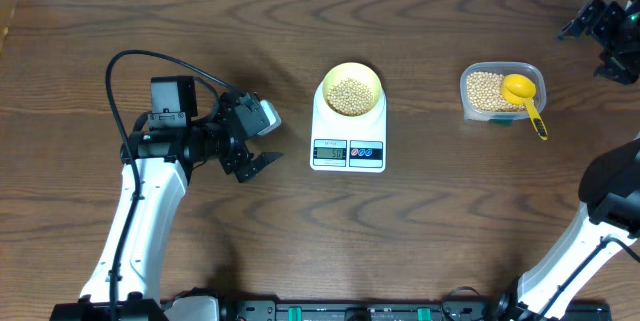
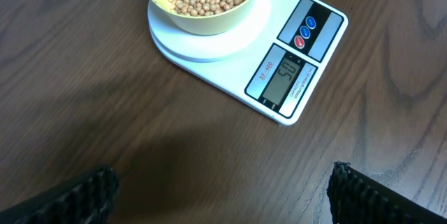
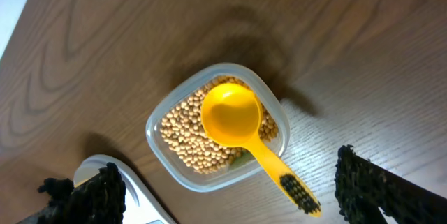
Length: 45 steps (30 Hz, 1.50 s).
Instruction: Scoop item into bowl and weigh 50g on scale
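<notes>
My left tool (image 1: 263,139) hangs wide open over the counter (image 1: 200,21), left of the scale (image 1: 348,137), and it grips nothing. The bowl (image 2: 209,21) sits on the scale's round plate, and beans (image 1: 350,95) fill a good part of it. The display shows digits, but I cannot read them for sure. My right tool (image 3: 234,195) is spread open too and is empty, up at the far right, looking down on the tub (image 3: 157,123). The scoop (image 1: 520,89) lies in that tub with its cup resting on more beans. Its handle juts out over the rim. Tub and scale stand well apart.
</notes>
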Motion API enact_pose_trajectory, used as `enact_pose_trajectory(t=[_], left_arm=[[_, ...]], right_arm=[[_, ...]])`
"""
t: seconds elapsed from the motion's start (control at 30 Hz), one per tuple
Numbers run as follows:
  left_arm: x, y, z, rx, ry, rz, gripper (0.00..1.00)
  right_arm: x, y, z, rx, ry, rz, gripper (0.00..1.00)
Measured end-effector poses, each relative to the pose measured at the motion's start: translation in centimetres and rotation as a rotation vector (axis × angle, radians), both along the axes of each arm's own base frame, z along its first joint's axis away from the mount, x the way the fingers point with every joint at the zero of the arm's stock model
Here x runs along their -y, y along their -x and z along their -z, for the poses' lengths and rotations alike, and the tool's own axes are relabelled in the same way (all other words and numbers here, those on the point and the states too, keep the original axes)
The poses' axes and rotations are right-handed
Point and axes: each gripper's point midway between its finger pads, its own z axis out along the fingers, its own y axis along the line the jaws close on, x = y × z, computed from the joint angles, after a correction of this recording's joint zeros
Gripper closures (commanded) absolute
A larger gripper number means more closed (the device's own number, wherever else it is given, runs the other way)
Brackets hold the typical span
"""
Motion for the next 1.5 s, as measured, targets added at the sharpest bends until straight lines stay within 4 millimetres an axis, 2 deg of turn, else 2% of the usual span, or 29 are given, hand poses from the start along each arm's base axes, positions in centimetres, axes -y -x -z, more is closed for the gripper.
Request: enact_pose_trajectory(t=[0.93, 1.5], left_arm=[[0.0, 0.0, 0.0, 0.0, 0.0, 0.0, 0.02], [0.0, 0.0, 0.0, 0.0, 0.0, 0.0, 0.02]], right_arm=[[0.8, -1.6, -0.5, 0.077, 0.055, -0.045, 0.05], [2.1, -2.4, -0.9, 0.126, 0.082, -0.041, 0.05]])
